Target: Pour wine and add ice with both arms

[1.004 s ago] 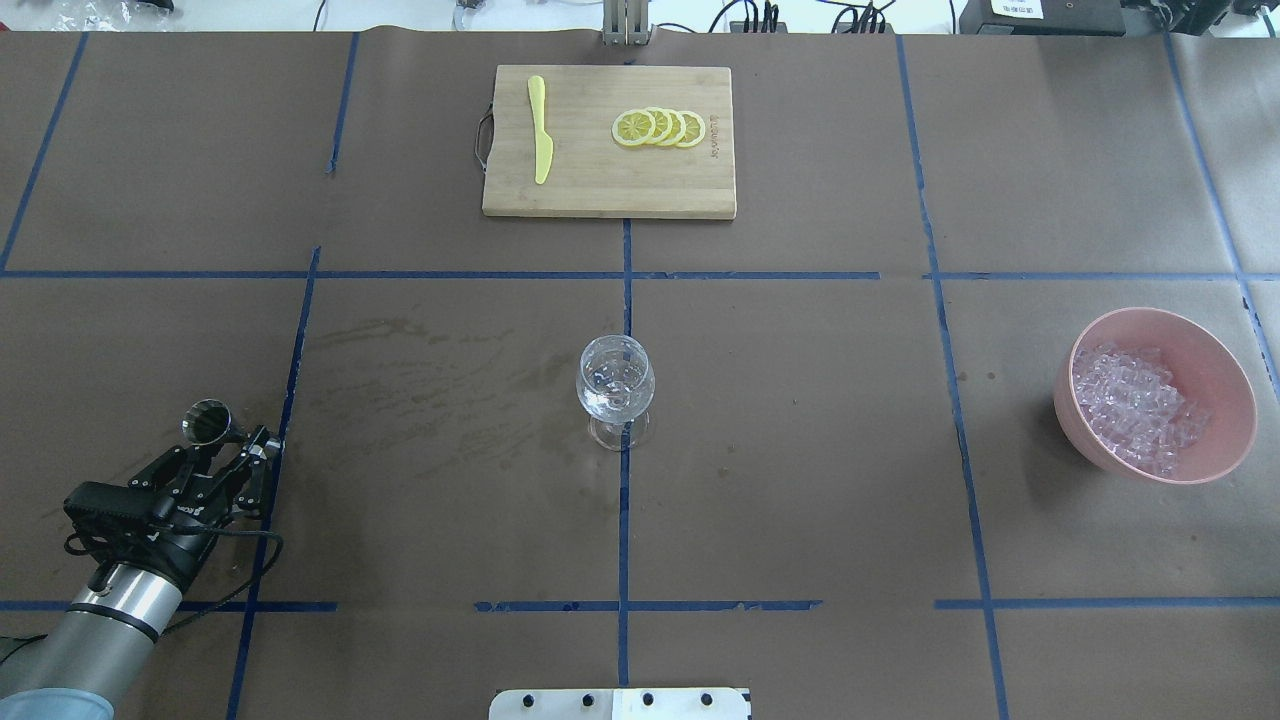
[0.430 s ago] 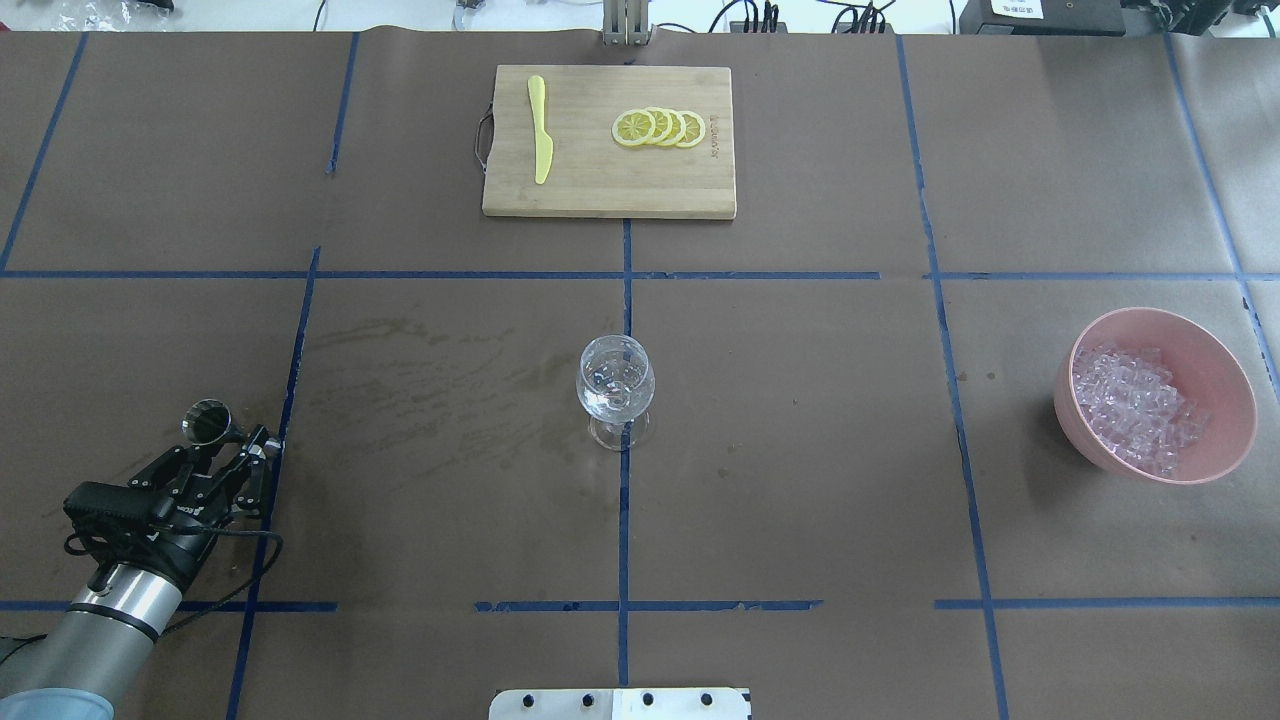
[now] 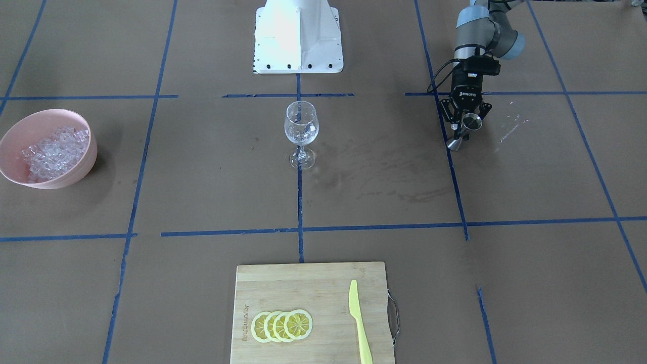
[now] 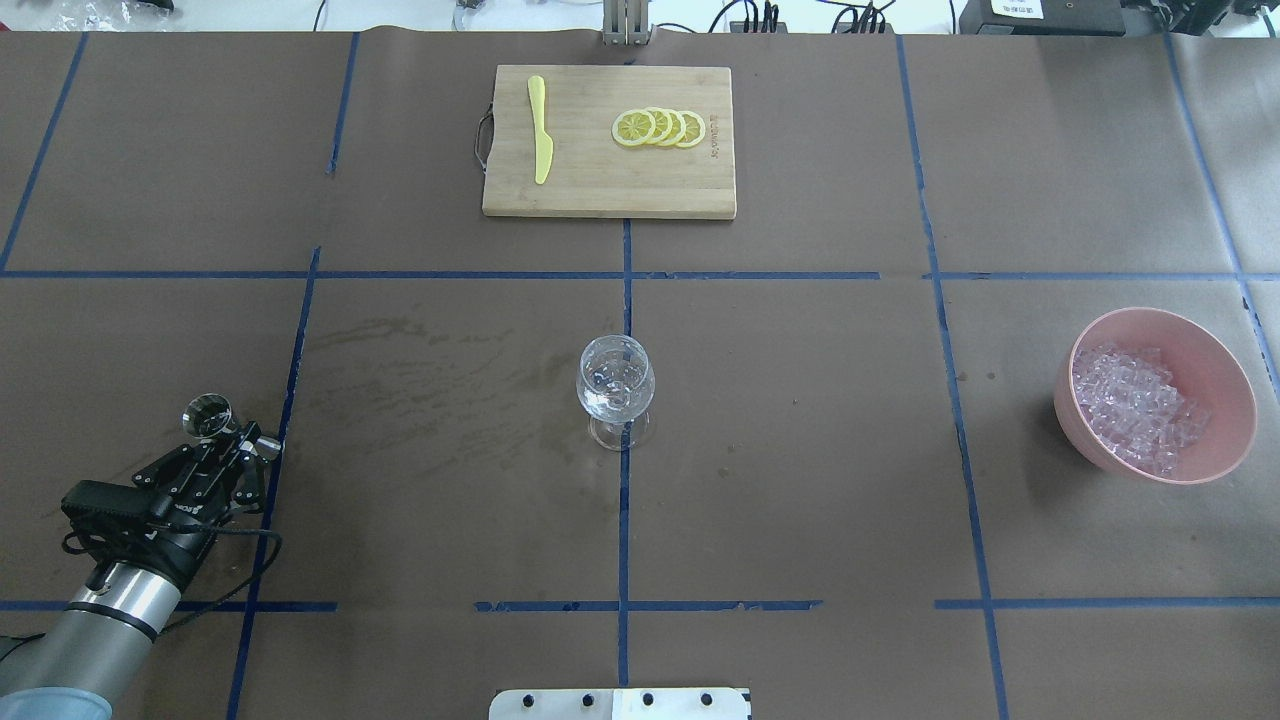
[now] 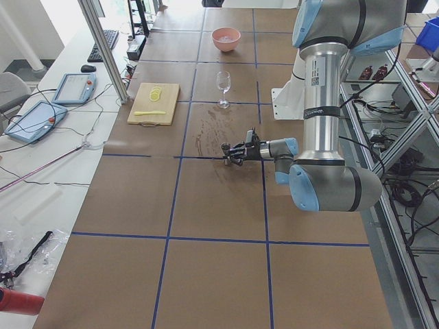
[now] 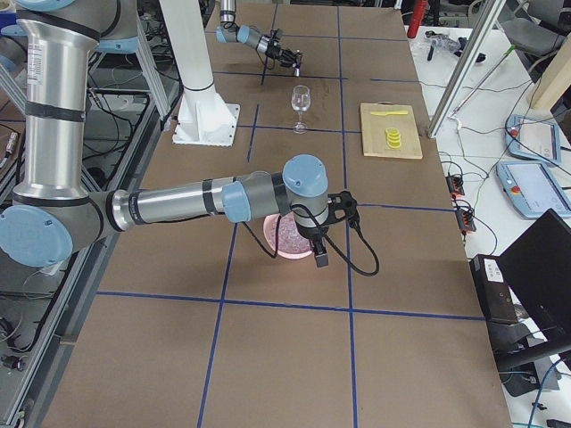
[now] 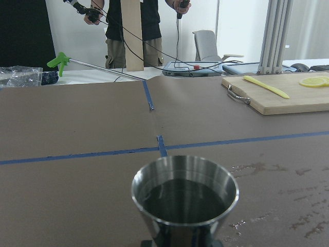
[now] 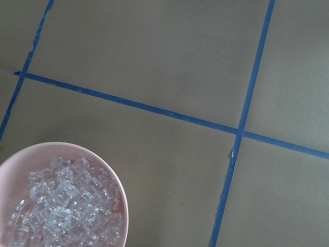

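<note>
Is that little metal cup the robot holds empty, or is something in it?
Not empty: the left wrist view shows liquid inside the metal cup, below its rim.

Brown table (image 4: 800, 450) crossed by blue tape lines (image 4: 623, 520); pink bowl (image 4: 1215, 365) of whitish ice (image 4: 1135, 410); yellow knife (image 4: 541, 130) (lemon slices (image 4: 660, 128) too); wine (image 7: 182, 200) in a silver jigger (image 7: 185, 231).

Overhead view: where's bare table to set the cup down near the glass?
Bare stretches: between wine glass and pink bowl; between glass and cutting board; and the stained patch between glass and the left gripper holding the cup. Only the board itself, with knife and lemon slices, is crowded.
</note>
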`<state>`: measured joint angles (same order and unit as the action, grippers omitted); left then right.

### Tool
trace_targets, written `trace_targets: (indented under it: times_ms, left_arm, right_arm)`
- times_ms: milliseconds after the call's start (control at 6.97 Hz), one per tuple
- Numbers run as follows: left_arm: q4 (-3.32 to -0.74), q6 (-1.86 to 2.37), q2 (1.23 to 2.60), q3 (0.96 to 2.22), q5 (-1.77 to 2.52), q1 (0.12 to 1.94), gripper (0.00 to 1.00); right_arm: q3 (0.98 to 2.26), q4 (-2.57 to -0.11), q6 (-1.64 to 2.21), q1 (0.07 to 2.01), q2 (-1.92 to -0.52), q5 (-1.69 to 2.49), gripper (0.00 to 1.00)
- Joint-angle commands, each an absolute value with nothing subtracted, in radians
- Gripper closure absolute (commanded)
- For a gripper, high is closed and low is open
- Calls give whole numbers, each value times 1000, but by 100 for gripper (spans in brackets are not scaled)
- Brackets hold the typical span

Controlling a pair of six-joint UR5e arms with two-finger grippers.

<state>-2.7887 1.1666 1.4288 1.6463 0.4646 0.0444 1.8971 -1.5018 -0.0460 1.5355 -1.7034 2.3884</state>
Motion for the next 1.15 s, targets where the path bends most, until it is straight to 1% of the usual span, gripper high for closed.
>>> trace_targets:
  times_ms: [0,143,574,860,1004]
  left_arm:
    - [-2798,1155,1427,1655,465,46,100]
    - [-2863,1113,1427,1655,465,46,100]
    - [-3222,707,1443,1655,465,44,100]
    - [-3228,529,1549,1663,465,72,100]
    - [-3221,499,1565,1669,469,74,100]
  right_arm:
    - [1896,-1502,-46,1536,-1704,2388,0]
    - [1896,-1502,-46,1536,-1703,2388,0]
    - [1896,-1502,-46,1536,-1703,2388,0]
    - [1896,-1502,-46,1536,-1703,2388,0]
    - [1898,-1502,-46,1536,-1703,2387,0]
